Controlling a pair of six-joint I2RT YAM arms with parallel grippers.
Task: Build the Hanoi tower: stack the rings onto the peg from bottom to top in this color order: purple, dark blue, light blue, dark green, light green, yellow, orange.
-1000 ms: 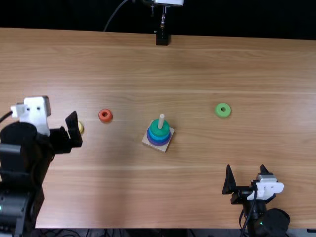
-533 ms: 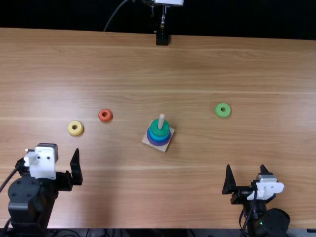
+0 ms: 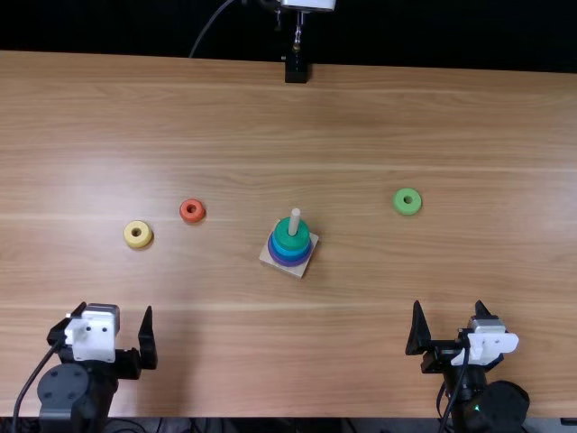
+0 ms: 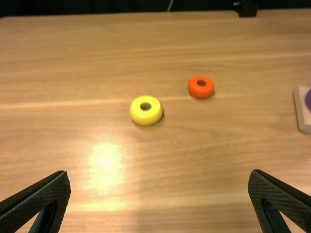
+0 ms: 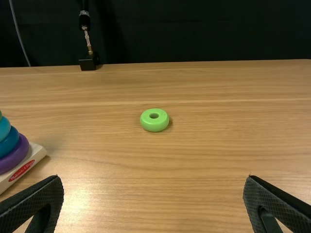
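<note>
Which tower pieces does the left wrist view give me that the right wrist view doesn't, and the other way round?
Left wrist view: the yellow ring and the orange ring, both loose on the table.
Right wrist view: the loose light green ring, plus the stacked dark blue ring, light blue ring and a sliver of the dark green ring.
Both: part of the purple ring and part of the wooden base.

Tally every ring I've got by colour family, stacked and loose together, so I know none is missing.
Purple (purple ring): 1
Blue (dark blue ring, light blue ring): 2
Green (dark green ring, light green ring): 2
Yellow (yellow ring): 1
Orange (orange ring): 1
Total: 7
</note>
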